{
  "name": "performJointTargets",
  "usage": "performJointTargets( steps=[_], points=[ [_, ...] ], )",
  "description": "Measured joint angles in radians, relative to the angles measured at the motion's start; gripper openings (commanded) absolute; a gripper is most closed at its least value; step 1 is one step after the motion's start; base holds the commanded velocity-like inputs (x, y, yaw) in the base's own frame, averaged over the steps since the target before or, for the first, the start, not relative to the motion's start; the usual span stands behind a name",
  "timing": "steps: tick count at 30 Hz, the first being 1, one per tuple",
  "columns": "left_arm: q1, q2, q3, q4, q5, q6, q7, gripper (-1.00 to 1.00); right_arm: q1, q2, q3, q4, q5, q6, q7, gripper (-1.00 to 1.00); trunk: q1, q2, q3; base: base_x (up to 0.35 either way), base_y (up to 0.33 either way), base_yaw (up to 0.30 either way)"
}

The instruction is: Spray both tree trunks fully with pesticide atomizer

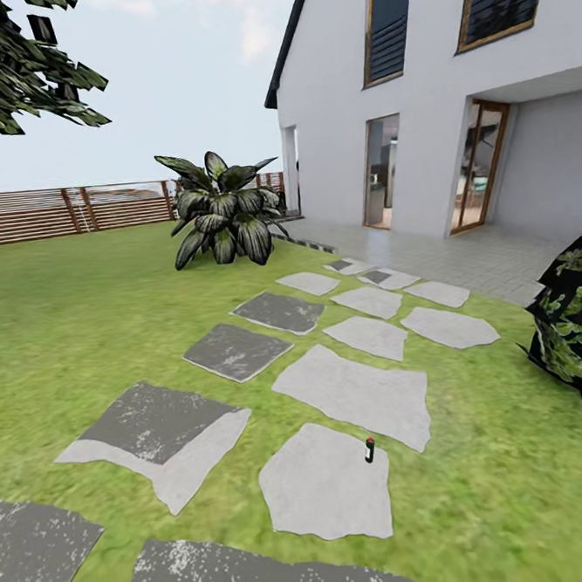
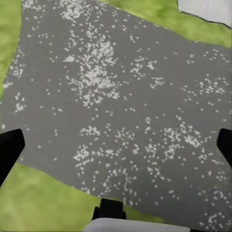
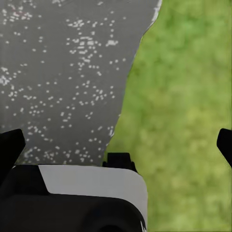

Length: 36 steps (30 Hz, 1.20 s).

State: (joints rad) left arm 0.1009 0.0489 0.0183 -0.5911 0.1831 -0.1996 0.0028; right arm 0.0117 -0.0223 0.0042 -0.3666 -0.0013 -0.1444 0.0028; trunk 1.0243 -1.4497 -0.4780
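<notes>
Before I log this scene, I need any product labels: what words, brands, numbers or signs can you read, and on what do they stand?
None can be read.
The pesticide atomizer, standing upright on a pale stepping stone, is too small to show any label.
The house wall, the fence and the dark stone under the left claw bear no lettering.

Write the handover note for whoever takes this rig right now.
Left gripper: open, holding nothing, over a dark speckled stepping stone.
Right gripper: open, holding nothing, over a stone's edge and grass.
Pesticide atomizer: upright on a pale stepping stone ahead, slightly right.
A tree's canopy shows at upper left.
Done: nothing.
Left: approach, pick up the atomizer, spray both trunks.
</notes>
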Motion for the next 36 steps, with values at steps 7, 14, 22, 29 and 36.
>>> performJointTargets(
  steps=[7,14,22,29,36],
  points=[
    [0.000,0.000,0.000,0.000,0.000,0.000,0.000,1.00,0.000,0.000,0.000,0.000,0.000,0.000,0.000,1.00,0.000,0.000,0.000,0.317,0.190,0.000],
    [0.000,0.000,0.000,0.000,0.000,0.000,0.000,1.00,0.000,0.000,0.000,0.000,0.000,0.000,0.000,1.00,0.000,0.000,0.000,0.311,0.207,0.000],
    [0.000,0.000,0.000,0.000,0.000,0.000,0.000,1.00,0.000,0.001,0.000,0.000,0.000,0.000,0.000,1.00,0.000,0.000,0.000,0.297,0.231,0.000],
    [0.000,0.000,0.000,0.000,0.000,0.000,0.000,1.00,0.000,0.001,0.000,0.000,0.000,0.000,0.000,1.00,0.000,0.000,0.000,0.294,0.237,0.000],
    [0.000,0.000,0.000,0.000,0.000,0.000,0.000,1.00,0.000,0.000,0.000,0.000,0.000,0.000,0.000,1.00,0.000,0.000,0.000,0.293,0.237,-0.048]
  ],
)
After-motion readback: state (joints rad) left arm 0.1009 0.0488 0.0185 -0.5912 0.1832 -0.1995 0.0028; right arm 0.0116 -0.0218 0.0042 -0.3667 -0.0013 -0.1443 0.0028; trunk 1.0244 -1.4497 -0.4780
